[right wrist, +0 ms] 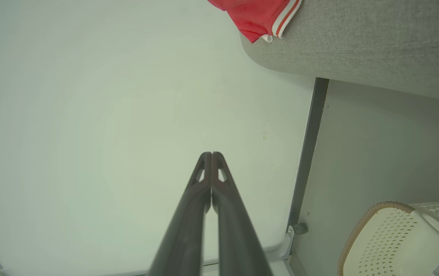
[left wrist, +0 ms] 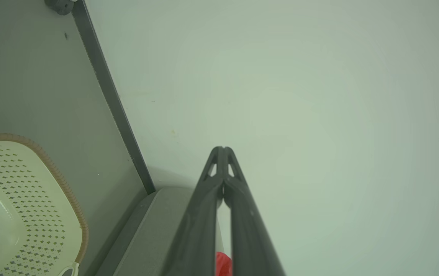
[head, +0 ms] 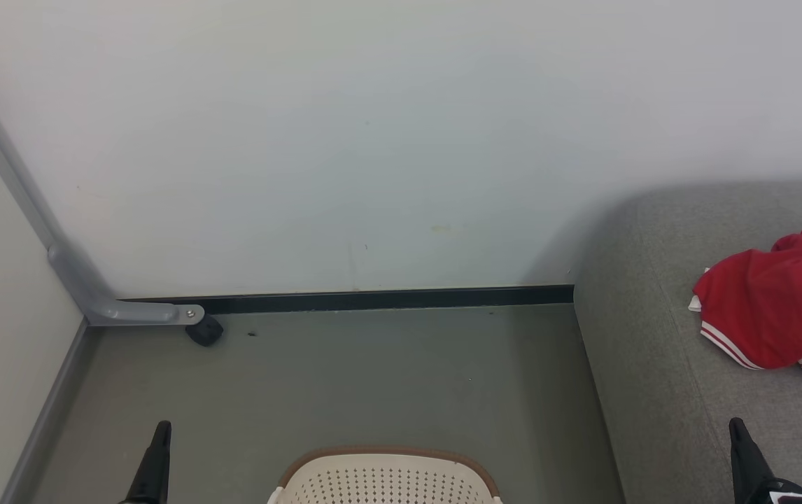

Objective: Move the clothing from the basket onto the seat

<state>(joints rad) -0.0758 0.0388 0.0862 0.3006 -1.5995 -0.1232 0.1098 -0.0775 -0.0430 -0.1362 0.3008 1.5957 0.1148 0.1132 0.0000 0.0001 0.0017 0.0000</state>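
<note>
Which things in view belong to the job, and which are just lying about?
Job: red clothing lying on the grey seat; basket; left gripper and right gripper, both shut.
Lying about: grey bracket with black caster; black skirting strip.

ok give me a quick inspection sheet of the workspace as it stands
surface: grey-green floor; grey seat at the right
job's things: red clothing with white striped trim lies on the seat; cream basket stands on the floor, no clothing in the part that shows
clutter: nothing seen
grippers: left gripper shut, holding nothing; right gripper shut, holding nothing
cables: nothing seen
surroundings: pale wall, dark skirting, grey metal leg with a black caster in the corner
</note>
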